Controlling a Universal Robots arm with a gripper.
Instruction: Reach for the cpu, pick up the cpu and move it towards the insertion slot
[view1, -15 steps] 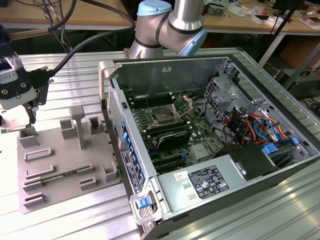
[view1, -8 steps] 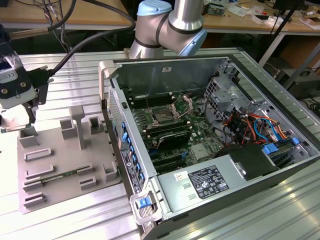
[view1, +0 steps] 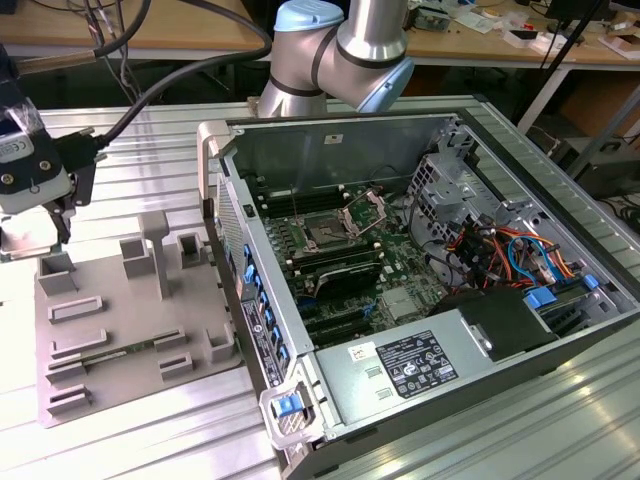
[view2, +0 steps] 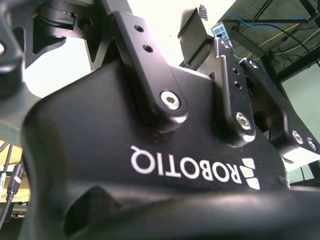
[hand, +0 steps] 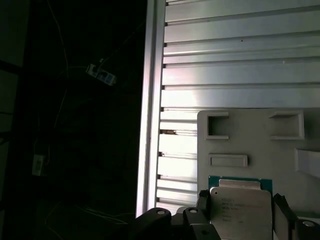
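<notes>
First wrist view: the gripper (hand: 239, 202) is clenched on the cpu (hand: 240, 212). The chip lies flat between the fingers (hand: 202, 201), one dark finger against each of two opposite edges, silvery plate facing the camera and its green rim showing past the fingertips. Beyond the fingers lies the grey moulded tray (hand: 250, 145) on the ribbed metal table (hand: 225, 65). Seen from the exterior view, the insertion slot (view1: 326, 236) sits inside the open computer case (view1: 420, 130), well apart from the fingers, toward the exterior view's right.
</notes>
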